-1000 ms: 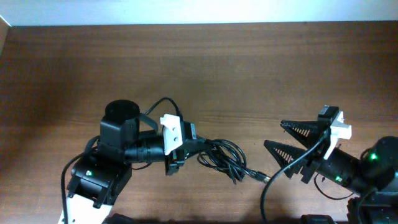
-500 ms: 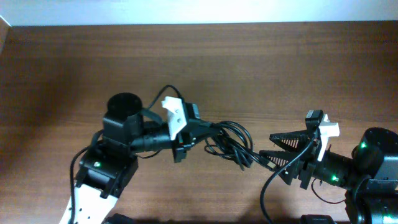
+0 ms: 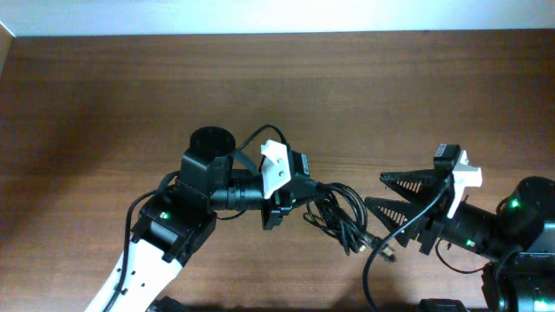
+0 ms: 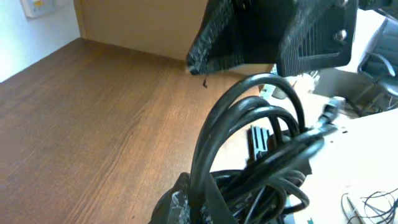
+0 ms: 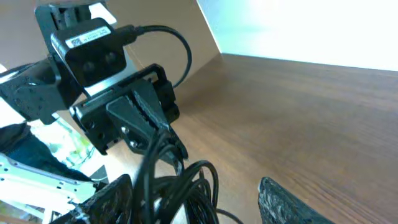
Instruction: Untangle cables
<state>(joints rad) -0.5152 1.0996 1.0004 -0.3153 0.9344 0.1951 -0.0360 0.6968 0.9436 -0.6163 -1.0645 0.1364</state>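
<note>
The left hand is clamped on one side of the bundle of thin black looped cables with small silvery plugs. It holds the bundle out over the brown wooden bench, near the bench's front edge. The right hand sits just beside the bundle's far side with its black ribbed fingers spread wide and nothing between them. From the right wrist view the loops hang tightly nested below the left hand, so the step in hand looks like picking one strand to draw out. To do that well, the right hand should probably close on a single outer loop or a loose end, such as the small grey plug that sticks out beside the coils, not on the whole knot. The pull should then run slowly away from the left hand, which needs a firm grip. A bite across several strands would likely tighten the tangle, and a sharp tug could drag the bundle free. Whether the lowest loops touch the bench cannot be told.
</note>
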